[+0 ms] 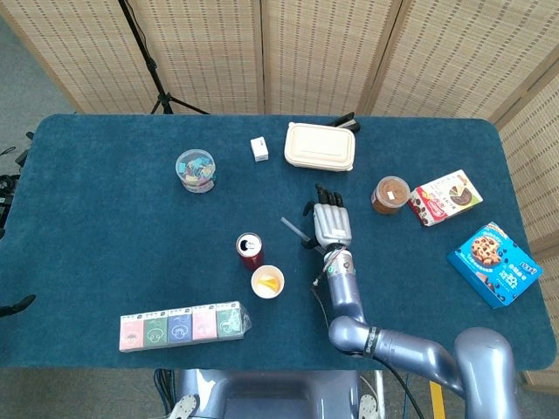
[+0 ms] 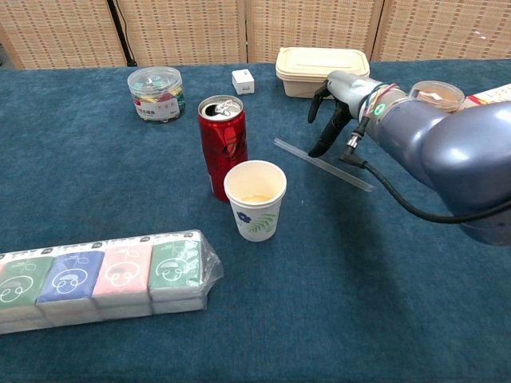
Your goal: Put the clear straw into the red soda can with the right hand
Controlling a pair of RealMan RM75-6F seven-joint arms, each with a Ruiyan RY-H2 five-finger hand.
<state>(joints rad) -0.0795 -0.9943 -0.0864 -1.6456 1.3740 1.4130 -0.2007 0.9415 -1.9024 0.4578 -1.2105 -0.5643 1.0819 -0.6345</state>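
Note:
The red soda can (image 1: 250, 251) stands upright and opened near the table's middle, also seen as the can (image 2: 223, 148) in the chest view. The clear straw (image 2: 351, 179) lies flat on the blue cloth to the can's right; in the head view only its left end (image 1: 292, 227) shows beside the hand. My right hand (image 1: 331, 225) hovers over the straw's middle, fingers together and pointing forward, holding nothing. In the chest view the hand (image 2: 339, 100) has its fingertips (image 2: 318, 148) at the straw; contact is unclear. The left hand is just in sight at the far left edge of the head view.
A paper cup (image 2: 255, 199) stands just in front of the can. A row of tissue packs (image 2: 96, 279) lies front left. A clip jar (image 1: 196, 170), small white box (image 1: 258, 148), lunch box (image 1: 320, 147), brown jar (image 1: 390, 195) and cookie boxes (image 1: 493, 264) ring the back and right.

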